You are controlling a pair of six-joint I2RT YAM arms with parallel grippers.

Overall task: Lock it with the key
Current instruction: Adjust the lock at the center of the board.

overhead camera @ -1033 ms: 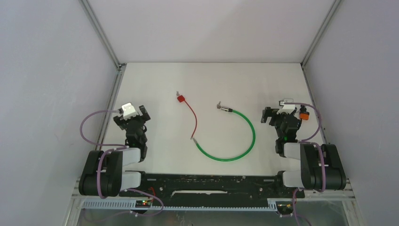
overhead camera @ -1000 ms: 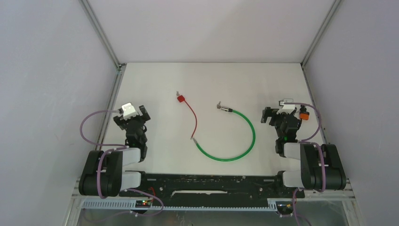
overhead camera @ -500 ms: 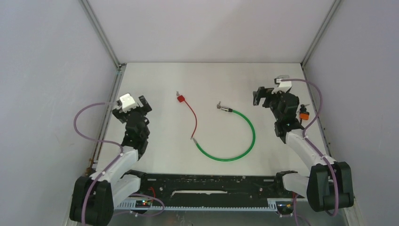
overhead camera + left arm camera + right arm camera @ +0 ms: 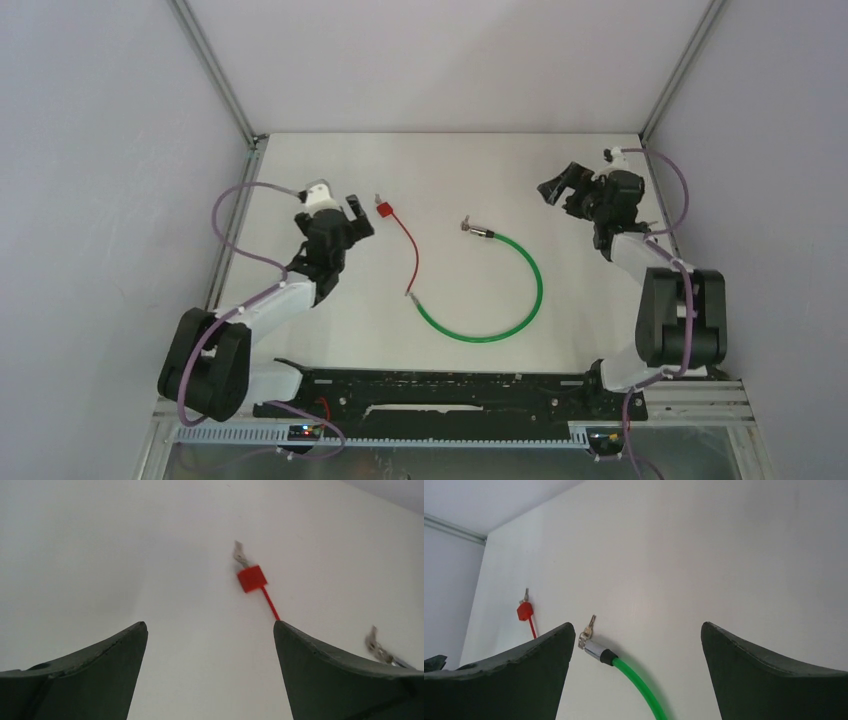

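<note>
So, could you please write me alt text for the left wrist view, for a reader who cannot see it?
The left tool stands open above a white table, nothing between its two dark fingers. Ahead lies a red tag with a small metal key at its far end and a thin red cord running back toward the right finger.
</note>
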